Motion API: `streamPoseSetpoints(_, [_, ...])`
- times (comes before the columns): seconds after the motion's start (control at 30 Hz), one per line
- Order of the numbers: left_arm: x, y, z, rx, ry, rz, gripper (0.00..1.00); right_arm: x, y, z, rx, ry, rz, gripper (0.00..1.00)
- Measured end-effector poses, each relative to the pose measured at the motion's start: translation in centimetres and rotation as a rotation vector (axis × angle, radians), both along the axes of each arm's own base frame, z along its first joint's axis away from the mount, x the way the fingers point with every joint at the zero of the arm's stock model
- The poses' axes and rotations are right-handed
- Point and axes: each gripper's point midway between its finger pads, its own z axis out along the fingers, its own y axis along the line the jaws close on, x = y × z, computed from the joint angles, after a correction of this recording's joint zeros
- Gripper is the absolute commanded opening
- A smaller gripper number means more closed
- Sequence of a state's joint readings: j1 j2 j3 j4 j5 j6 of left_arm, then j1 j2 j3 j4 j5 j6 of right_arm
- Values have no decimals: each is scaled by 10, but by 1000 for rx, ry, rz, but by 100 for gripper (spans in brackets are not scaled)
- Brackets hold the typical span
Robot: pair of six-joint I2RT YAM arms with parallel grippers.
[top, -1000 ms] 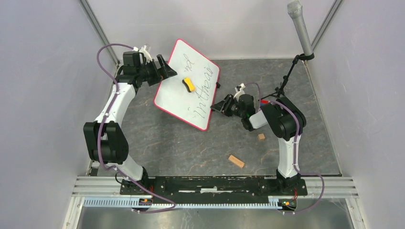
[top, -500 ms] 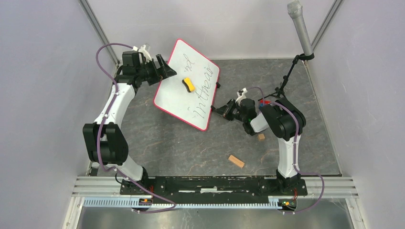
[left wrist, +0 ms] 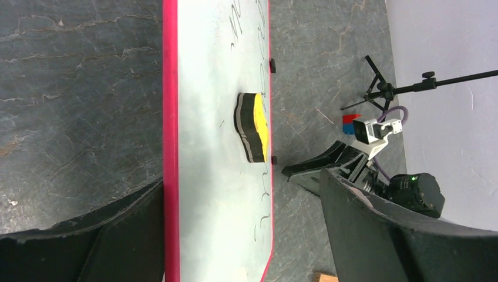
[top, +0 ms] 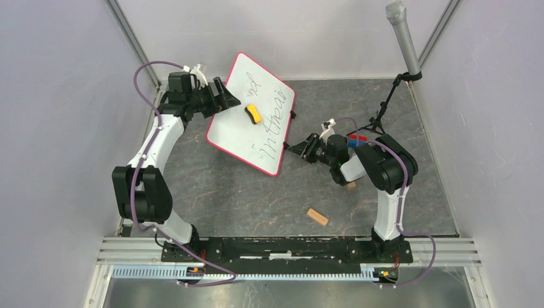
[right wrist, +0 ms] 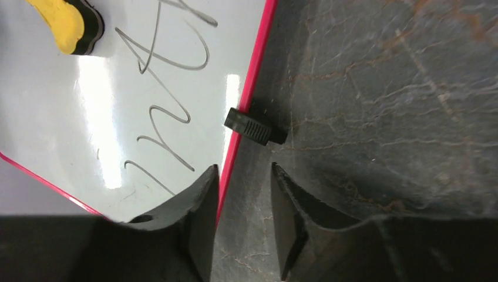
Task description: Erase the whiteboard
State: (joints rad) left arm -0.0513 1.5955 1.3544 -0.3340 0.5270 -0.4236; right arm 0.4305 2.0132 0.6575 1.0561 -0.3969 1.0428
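The whiteboard (top: 237,131) lies tilted at the back centre, white with a red rim and black handwriting. A yellow and black eraser (top: 254,114) rests on it. My left gripper (top: 226,99) is at the board's left edge, open wide. In the left wrist view (left wrist: 241,179) its jaws straddle the board (left wrist: 217,223) and the eraser (left wrist: 252,126) without touching. My right gripper (top: 298,149) is at the board's right edge, jaws slightly apart and empty. In the right wrist view (right wrist: 244,167) the red rim runs just past its left finger, near a black clip (right wrist: 253,128).
A microphone (top: 403,38) on a black stand stands at the back right. Two wooden blocks (top: 317,217) (top: 351,184) lie on the grey floor near the right arm. A red and blue block (top: 357,136) sits behind the right wrist. Walls close in on both sides.
My right gripper has shifted slightly right and toward me along the board's right edge, and its wrist has turned. My left gripper has moved a little. The board and eraser stay put.
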Motion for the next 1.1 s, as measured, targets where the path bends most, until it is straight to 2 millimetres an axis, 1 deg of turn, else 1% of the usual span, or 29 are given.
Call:
streamPoseSetpoints(0.03, [0,0,1,0,-3,-1,95,3,-4,2,-10,-16,-4,56])
streamPoseSetpoints(0.07, [-1,0,3,0,-6,-1,95,5,-7,3,-23,-30,-9,58])
streamPoseSetpoints(0.13, [-1,0,4,0,-10,-1,95,10,-12,-1,-59,-43,-6,58])
streamPoseSetpoints(0.2, [-1,0,4,0,-11,-1,95,22,-10,-2,-84,-58,13,54])
streamPoseSetpoints(0.27, [-1,-1,4,0,-10,-1,95,37,-2,1,-80,-88,27,49])
streamPoseSetpoints(0.3, [-1,-1,4,0,-11,-1,96,41,0,0,-75,-91,32,45])
streamPoseSetpoints(0.33, [-1,-1,4,0,-11,-1,96,44,3,0,-68,-94,41,45])
streamPoseSetpoints(0.43, [-1,-1,4,0,-11,-1,98,46,11,-5,-13,-89,58,42])
streamPoseSetpoints(0.53, [-1,-1,4,0,-11,-1,99,44,14,-3,48,-85,67,33])
streamPoseSetpoints(0.57, [-1,-1,4,0,-11,-1,99,42,16,-1,72,-88,72,30])
streamPoseSetpoints(0.67, [-1,-1,4,0,-11,-2,99,35,21,2,104,-91,82,28])
streamPoseSetpoints(0.73, [-1,0,5,0,-12,-1,96,29,26,3,117,-86,90,27])
streamPoseSetpoints(0.93, [1,7,4,1,-12,16,91,-3,39,1,155,-65,112,28])
streamPoseSetpoints(1.0, [1,8,4,1,-12,18,91,-14,40,1,161,-58,117,31])
streamPoseSetpoints(1.07, [1,7,4,1,-11,17,95,-21,36,2,148,-54,117,38])
streamPoseSetpoints(1.1, [1,7,4,1,-11,17,95,-22,33,4,131,-59,116,43])
